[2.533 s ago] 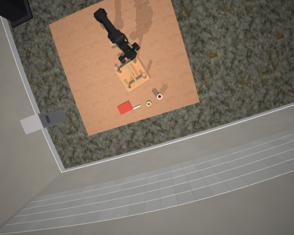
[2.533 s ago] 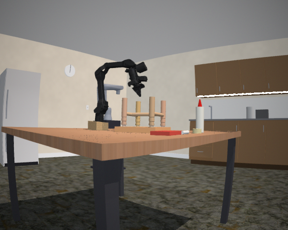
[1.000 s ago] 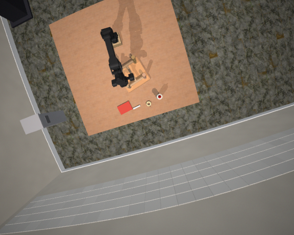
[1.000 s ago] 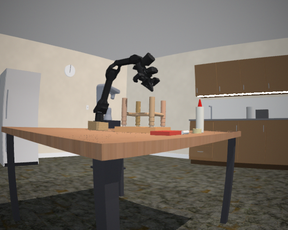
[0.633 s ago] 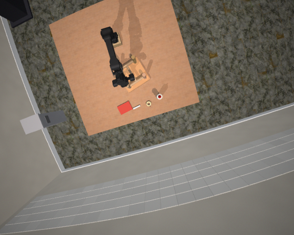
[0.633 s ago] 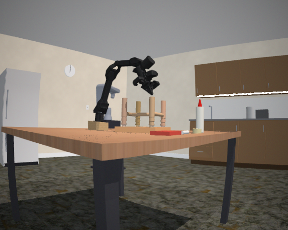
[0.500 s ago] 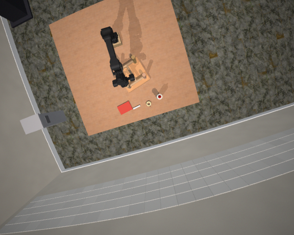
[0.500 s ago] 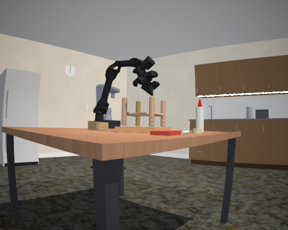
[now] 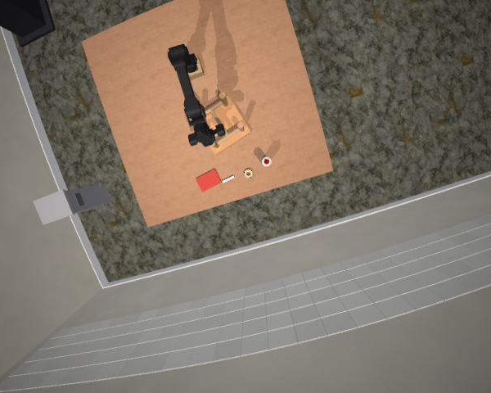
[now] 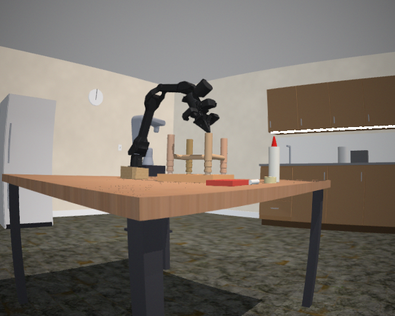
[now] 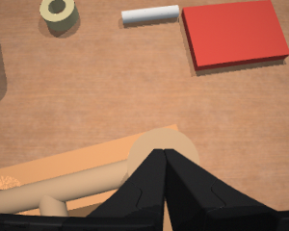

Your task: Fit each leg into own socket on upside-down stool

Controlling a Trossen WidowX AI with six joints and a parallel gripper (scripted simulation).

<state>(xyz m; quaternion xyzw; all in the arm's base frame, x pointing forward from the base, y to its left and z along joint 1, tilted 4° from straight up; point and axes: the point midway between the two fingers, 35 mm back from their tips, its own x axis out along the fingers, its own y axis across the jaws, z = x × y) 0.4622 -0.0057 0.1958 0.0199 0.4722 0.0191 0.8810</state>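
The stool (image 10: 195, 163) stands upside down on the table, its seat (image 10: 195, 177) flat and its legs upright, joined by crossbars (image 11: 55, 189). It also shows in the overhead view (image 9: 227, 124). My gripper (image 10: 206, 128) is shut and empty, fingertips pointing down right over the top of the near leg (image 10: 208, 153). In the wrist view the shut fingers (image 11: 164, 153) cover most of that leg's round top. I cannot tell whether the tips touch it. The hand hides part of the stool in the overhead view (image 9: 202, 136).
A flat red block (image 11: 235, 33), a short white cylinder (image 11: 150, 14) and a tape ring (image 11: 58, 11) lie on the table in front of the stool and to its right. A white glue bottle with a red tip (image 10: 273, 158) stands to the right. The arm's base sits beside a wooden block (image 10: 133, 172).
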